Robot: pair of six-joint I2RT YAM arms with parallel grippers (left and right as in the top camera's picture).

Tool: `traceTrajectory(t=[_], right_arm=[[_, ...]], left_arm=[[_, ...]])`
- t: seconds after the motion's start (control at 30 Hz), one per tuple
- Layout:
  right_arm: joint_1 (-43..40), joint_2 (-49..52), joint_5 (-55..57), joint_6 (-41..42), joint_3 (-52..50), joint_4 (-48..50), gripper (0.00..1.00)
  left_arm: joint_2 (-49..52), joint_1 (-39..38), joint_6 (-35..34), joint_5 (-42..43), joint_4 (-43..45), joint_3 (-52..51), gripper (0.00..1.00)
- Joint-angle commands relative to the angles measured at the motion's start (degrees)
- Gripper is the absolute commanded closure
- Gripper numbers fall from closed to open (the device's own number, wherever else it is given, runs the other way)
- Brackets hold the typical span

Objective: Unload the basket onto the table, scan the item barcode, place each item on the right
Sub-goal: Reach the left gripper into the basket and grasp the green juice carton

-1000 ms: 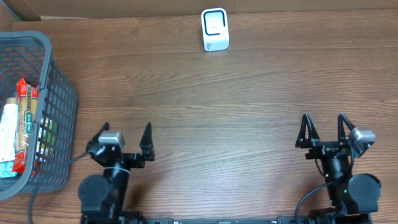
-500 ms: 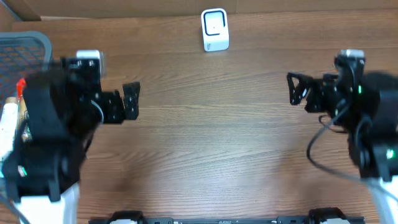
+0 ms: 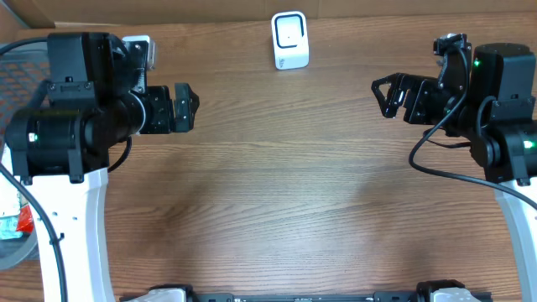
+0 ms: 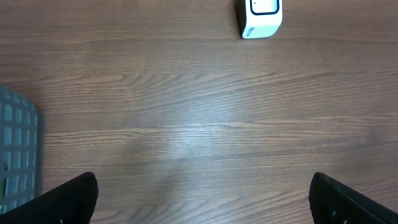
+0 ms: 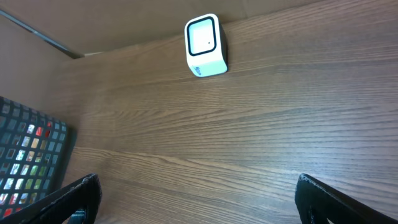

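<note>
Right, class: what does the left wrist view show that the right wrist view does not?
Only the left wrist view: the open left pincer, by its tips. Only the right wrist view: the open right pincer, coloured packs behind the mesh of the grey basket, and the brown back wall. Both: the white scanner, that basket and the wooden table.
</note>
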Motion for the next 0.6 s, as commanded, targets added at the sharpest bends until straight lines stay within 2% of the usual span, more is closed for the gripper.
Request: traceTrajectory(t=[0.0,0.1,0.27,0.4,0.57], right_arm=[[0.3,-0.2,1.4,-0.1,1.7,0.5,0.00],[0.3,-0.2,1.5,-0.1,1.7,0.5,0.00],[0.3,-0.2,1.5,-0.1,1.7,-0.1,0.00],[0.3,-0.2,1.5,-0.1,1.7,-1.5,0.00],[0.3,-0.2,1.5,-0.1,1.7,-1.9,0.00]], left_arm=[[0.7,2.4,-3.5,-0.3,1.2,1.4,0.00],[0.7,8.7,-7.5,-0.5,0.9,3.9,0.00],[0.7,22.1,-7.7,0.2,-0.6,10.3,0.00],[0.7,35.7,-9.2,0.4,-0.7,12.6,0.00],[2.5,44.3,-13.8,-1.6,-3.5,12.1,0.03]])
